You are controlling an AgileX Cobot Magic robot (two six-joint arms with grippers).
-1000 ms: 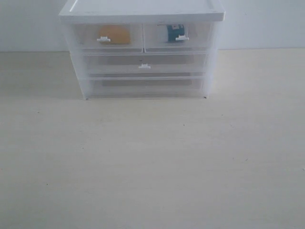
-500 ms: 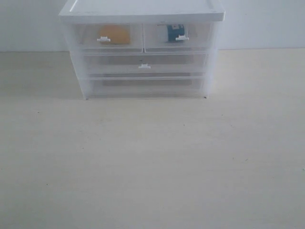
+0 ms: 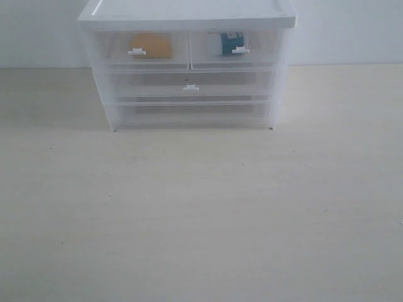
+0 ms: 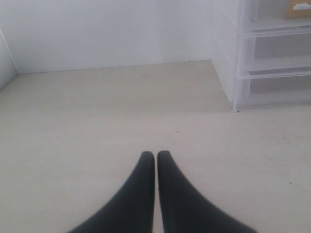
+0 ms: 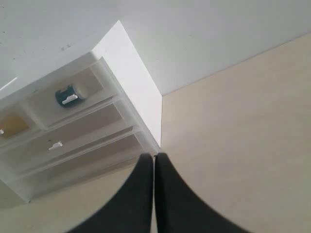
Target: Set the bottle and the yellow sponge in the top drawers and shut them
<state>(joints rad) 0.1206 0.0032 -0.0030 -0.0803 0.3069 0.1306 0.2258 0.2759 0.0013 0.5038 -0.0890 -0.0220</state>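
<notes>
Left gripper (image 4: 155, 156): clenched, fingertips pressed together, holding nothing, above the bare table (image 3: 201, 207). Right gripper (image 5: 154, 156): likewise clenched and holding nothing, near the cabinet's front corner. Neither arm appears in the exterior view.

The cabinet (image 3: 187, 14) stands at the far side of the table, against the wall (image 3: 352, 31). Both full-width drawers (image 3: 151, 82) are closed. Above them, the left top drawer (image 3: 113, 47) is closed with the yellow sponge (image 3: 154, 44) inside; the right top drawer (image 3: 264, 45) is closed with the bottle (image 3: 228, 41) inside, behind the white handle (image 3: 239, 50).

Compared with the earlier frames, the exterior view shows no change: drawers, sponge and bottle sit as before.
</notes>
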